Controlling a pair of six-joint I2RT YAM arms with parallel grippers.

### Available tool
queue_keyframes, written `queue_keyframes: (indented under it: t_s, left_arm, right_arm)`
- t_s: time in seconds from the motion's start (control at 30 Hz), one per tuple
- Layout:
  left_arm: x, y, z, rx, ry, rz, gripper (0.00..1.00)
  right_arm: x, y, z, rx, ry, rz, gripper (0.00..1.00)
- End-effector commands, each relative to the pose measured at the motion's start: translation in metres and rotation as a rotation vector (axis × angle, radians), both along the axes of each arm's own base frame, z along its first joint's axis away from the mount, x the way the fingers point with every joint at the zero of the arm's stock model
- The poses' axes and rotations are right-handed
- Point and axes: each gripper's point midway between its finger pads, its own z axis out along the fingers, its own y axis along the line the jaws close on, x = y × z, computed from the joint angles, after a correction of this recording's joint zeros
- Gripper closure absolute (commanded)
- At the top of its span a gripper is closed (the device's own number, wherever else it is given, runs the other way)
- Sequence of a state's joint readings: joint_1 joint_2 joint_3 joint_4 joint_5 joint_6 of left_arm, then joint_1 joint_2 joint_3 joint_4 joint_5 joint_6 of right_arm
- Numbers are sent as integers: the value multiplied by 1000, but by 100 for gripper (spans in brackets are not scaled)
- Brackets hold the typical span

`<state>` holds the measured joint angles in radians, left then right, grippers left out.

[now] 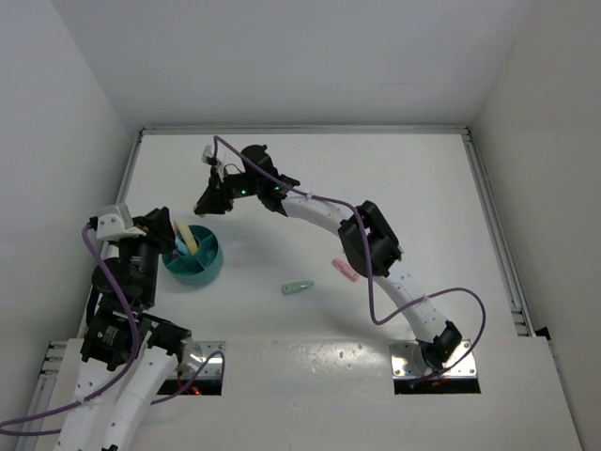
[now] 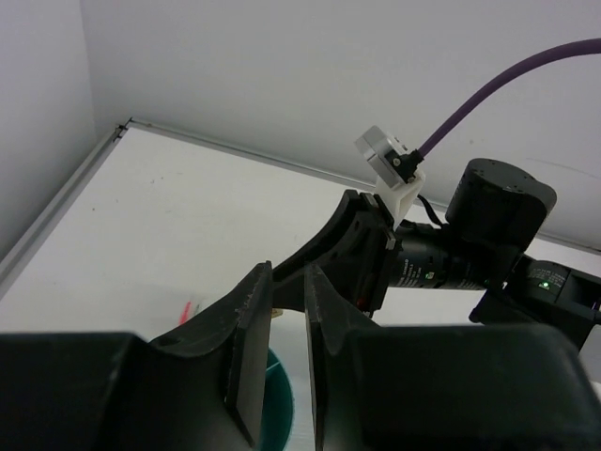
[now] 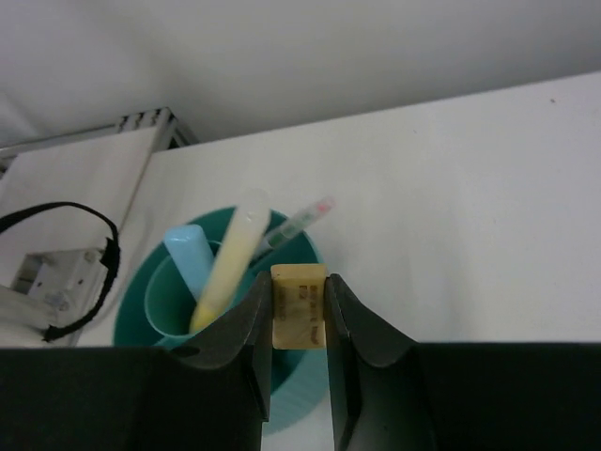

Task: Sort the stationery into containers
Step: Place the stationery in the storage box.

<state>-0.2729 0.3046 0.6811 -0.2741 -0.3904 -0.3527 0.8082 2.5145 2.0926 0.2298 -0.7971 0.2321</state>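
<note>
Teal cup [image 3: 131,310] holds 3 items: yellow marker [image 3: 230,258], light-blue marker [image 3: 192,258], thin pen [image 3: 296,224].

We see a white counter [image 1: 394,178] with metal rails along its left, far and right edges. A round teal cup [image 1: 205,272] stands on it towards the left side. To the right of the cup, apart from it, a small pale-green piece [image 1: 298,287] lies flat at a slant. Just beyond that, a pink marker [image 1: 344,270] lies in full view. In the left wrist view a thin red sliver [image 2: 187,311] shows near the cup; we cannot tell whether it rests on the counter.
</note>
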Motion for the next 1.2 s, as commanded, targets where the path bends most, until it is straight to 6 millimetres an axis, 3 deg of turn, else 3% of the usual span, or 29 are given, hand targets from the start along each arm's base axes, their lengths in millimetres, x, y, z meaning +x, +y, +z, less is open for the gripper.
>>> queue_keyframes:
  t_s: [0.0, 0.3, 1.03, 1.17]
  left_arm:
    - [1, -1, 10, -12, -47, -7, 75]
    - [-1, 0, 12, -14, -56, -7, 75]
    - [-1, 0, 12, -14, -56, -7, 75]
    - [-1, 0, 12, -14, -56, -7, 75]
  right_arm:
    - [-21, 13, 41, 131, -33, 93, 100]
    - [-44, 23, 19, 116, 22, 155, 100]
    - [-34, 13, -23, 69, 60, 116, 99]
    - [-34, 13, -23, 68, 60, 116, 94]
